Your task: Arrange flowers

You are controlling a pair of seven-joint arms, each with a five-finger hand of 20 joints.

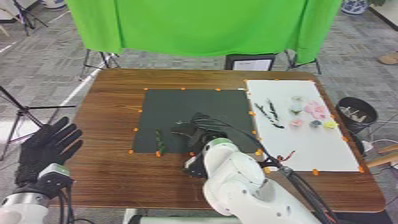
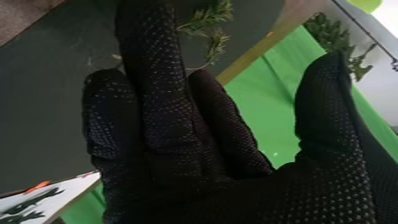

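Observation:
In the head view, my right hand (image 1: pixel 206 128) is over the black mat (image 1: pixel 197 100), near its lower right part, with the palm partly hidden. A green sprig (image 1: pixel 160 142) lies on the mat to its left. The right wrist view has my right hand (image 2: pixel 169 110) open, fingers mostly straight and thumb apart; a green sprig (image 2: pixel 210 21) shows beyond the fingers, its stem partly hidden behind them. My left hand (image 1: pixel 49 146) is open beside the table's left edge. Pink flowers (image 1: pixel 315 109), a yellow flower (image 1: pixel 330 124) and dark sprigs (image 1: pixel 268 115) lie on the white sheet (image 1: pixel 293 145).
Orange tape pieces (image 1: pixel 158 154) mark the edges of mat and sheet on the brown table (image 1: pixel 115 180). A black bin (image 1: pixel 357 111) stands off the right edge. Green cloth (image 1: pixel 195 25) hangs behind the table, and cables run along the right arm.

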